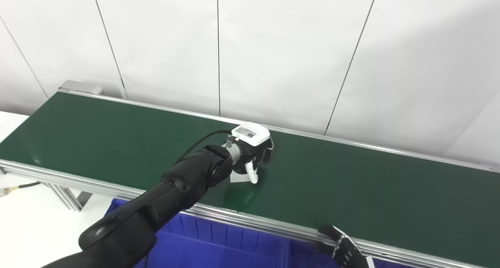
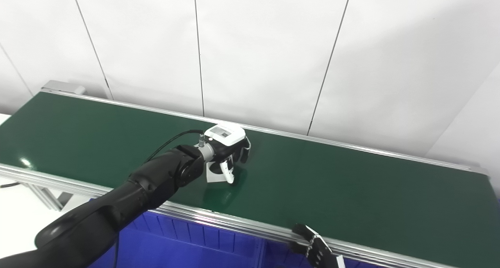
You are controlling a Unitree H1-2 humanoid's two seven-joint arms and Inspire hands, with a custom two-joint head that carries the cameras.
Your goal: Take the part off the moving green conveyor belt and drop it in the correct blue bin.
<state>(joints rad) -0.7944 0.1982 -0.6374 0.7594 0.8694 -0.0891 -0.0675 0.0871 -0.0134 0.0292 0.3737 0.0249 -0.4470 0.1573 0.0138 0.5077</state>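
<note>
Pickup underway: our left hand (image 1: 252, 150) curls down over the white part (image 1: 240, 177) mid-belt (image 1: 351, 182), grip unconfirmed, right hand (image 1: 343, 250) idle at the near rail, openness unclear; next we judge a firm close, lift, then swing to the blue bin (image 1: 218, 244).

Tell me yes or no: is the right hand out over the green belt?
No. The right hand sits low at the belt's near metal rail, while only the left hand reaches over the green surface.

Left hand (image 2: 226, 149) over white part (image 2: 214, 175) (mid-belt), conveyor belt (image 2: 332, 186)
</note>
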